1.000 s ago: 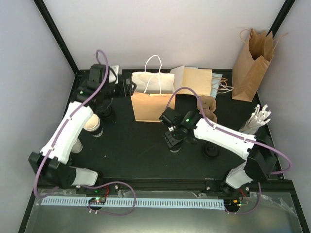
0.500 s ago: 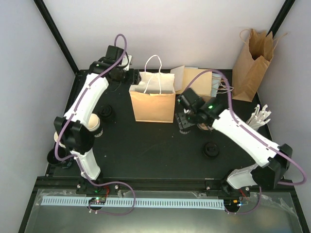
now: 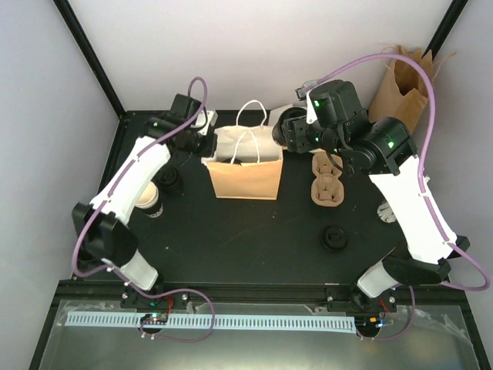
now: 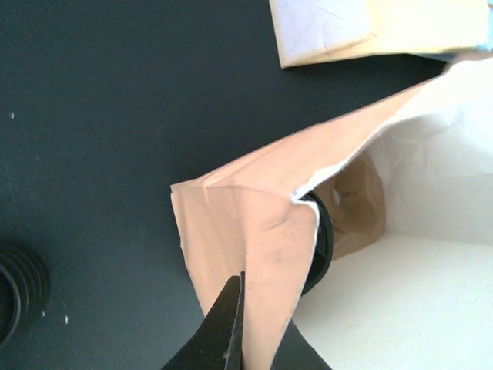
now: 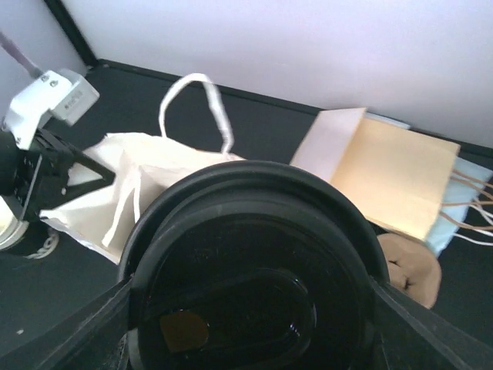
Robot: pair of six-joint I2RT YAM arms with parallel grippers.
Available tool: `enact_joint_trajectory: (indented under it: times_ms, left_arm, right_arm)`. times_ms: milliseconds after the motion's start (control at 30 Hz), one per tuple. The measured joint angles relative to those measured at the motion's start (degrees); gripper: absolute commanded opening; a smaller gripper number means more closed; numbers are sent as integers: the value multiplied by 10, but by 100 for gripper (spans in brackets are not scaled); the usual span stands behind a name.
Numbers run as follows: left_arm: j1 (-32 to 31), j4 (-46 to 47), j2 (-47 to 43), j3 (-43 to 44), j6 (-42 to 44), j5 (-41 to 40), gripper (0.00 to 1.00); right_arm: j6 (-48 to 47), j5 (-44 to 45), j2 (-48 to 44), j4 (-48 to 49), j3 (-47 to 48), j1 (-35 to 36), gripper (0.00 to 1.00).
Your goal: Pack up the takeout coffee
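A takeout coffee (image 5: 246,285) with a black lid fills the right wrist view, and my right gripper (image 5: 254,316) is shut on it, a finger on each side. In the top view that gripper (image 3: 286,132) hangs by the upper right corner of the open tan paper bag (image 3: 246,171). At the bag's left rim my left gripper (image 3: 202,143) is shut, and the left wrist view shows the bag wall (image 4: 269,247) pinched between its fingers (image 4: 223,331). A black round rim (image 4: 323,243) shows inside the bag. Another takeout coffee (image 3: 149,199) stands on the table at the left.
A brown cup carrier (image 3: 327,179) lies right of the bag. A loose black lid (image 3: 334,237) sits nearer the front, and a black round thing (image 3: 169,179) is left of the bag. A tall kraft bag (image 3: 402,92) stands back right. Flat bags (image 5: 385,173) lie behind.
My left gripper has shut on the bag's left rim. The right arm has carried the coffee up from the table's middle to the bag's back right corner.
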Motion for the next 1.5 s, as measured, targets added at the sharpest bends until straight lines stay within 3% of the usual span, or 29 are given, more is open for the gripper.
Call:
enact_joint_trajectory:
  times_ms: [133,367,633,933,1267,1400,1500]
  left_arm:
    - [-21,46,-91,-98,0,-11,1]
    - [-51,158,-218,-252,-3,-40,2]
    - [-112,249,-352,-393,-38,-81,1]
    - [-212,342,-480,-558,-83,-130,1]
    - [-279,356,-504,-582,-161,-147,3]
    - [-304,351,-505,-582,-205,-146,20]
    - [-317,334,-506,-582,-233,-140,50]
  right_arm:
    - [-16,-46,-3,12,-5,7,73]
    - [-26,-78,-17,36,-98,60,72]
    - [-9,-53,-112,96,-326,191,71]
    - [4,90,-187,191,-534,340,71]
    - [-12,238,-87,178,-515,346,70]
    - [-3,252,-69,176,-516,344,70]
    - [16,242,-69,183,-524,329,70]
